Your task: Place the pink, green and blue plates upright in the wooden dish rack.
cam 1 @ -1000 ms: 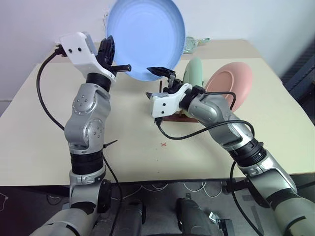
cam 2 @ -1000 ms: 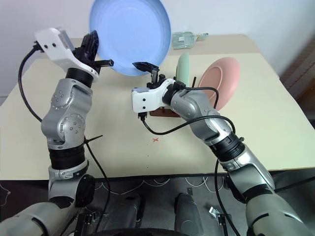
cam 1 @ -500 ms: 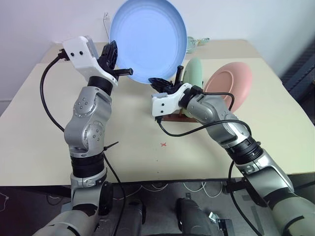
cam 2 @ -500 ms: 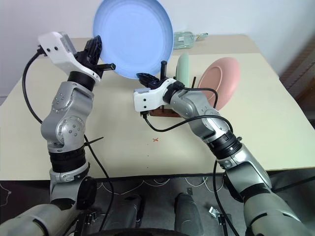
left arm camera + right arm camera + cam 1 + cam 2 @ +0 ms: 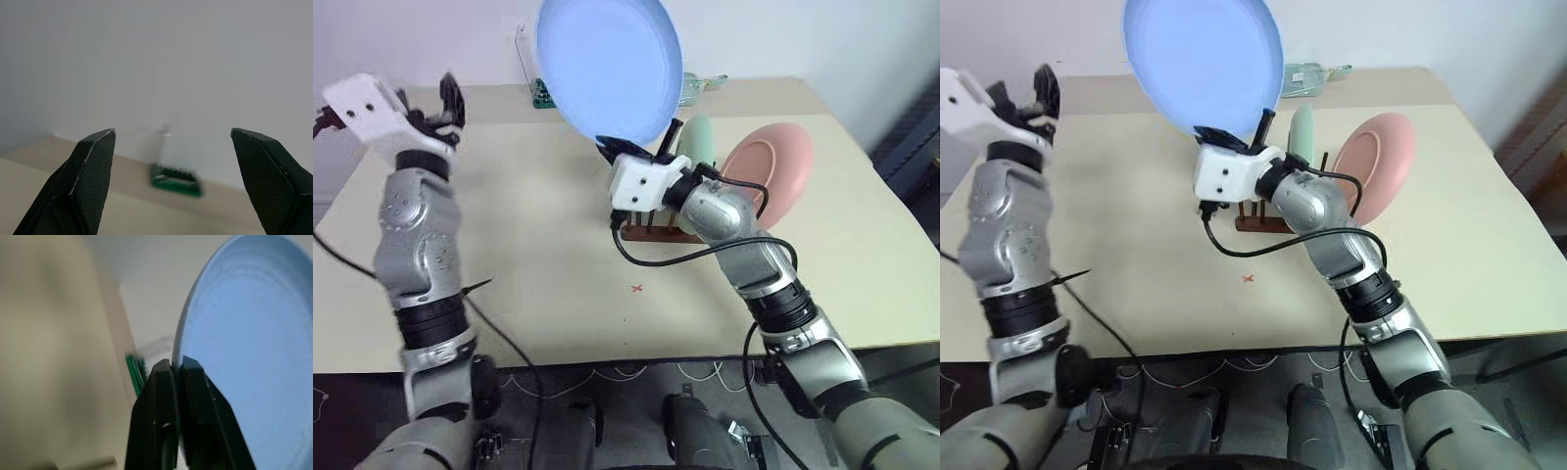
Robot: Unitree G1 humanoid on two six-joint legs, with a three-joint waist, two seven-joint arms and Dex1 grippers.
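The right hand [image 5: 607,147] is clamped on the lower rim of the blue plate [image 5: 609,67], its two black fingers pressed together with the rim pinched between them (the right wrist view shows the plate's edge running up from the closed fingertips). The plate stands nearly upright in the air, its broad face turned toward the camera, its rim edge tilting slightly toward one o'clock.

The wooden dish rack [image 5: 654,232] sits on the tabletop [image 5: 548,255] directly under and a little toward five o'clock from that hand, with its dark pegs showing just past the wrist. Two plates already stand in it: the green plate [image 5: 701,139] upright and edge-on, and the pink plate [image 5: 767,172] leaning at the rack's three o'clock end. The free pegs look to be at the rack's nine o'clock end, nearest the gripping hand.

The left hand [image 5: 445,98] is far off at ten o'clock, well apart from the plate, its fingers spread wide and holding nothing. Beyond it, a small green tray [image 5: 175,179] lies near the wall.

Judged from this, the right arm is the one carrying the job. The coming move hinges on lowering the blue plate straight down, with its face parallel to the green plate, so the rim drops between the pegs beside it.
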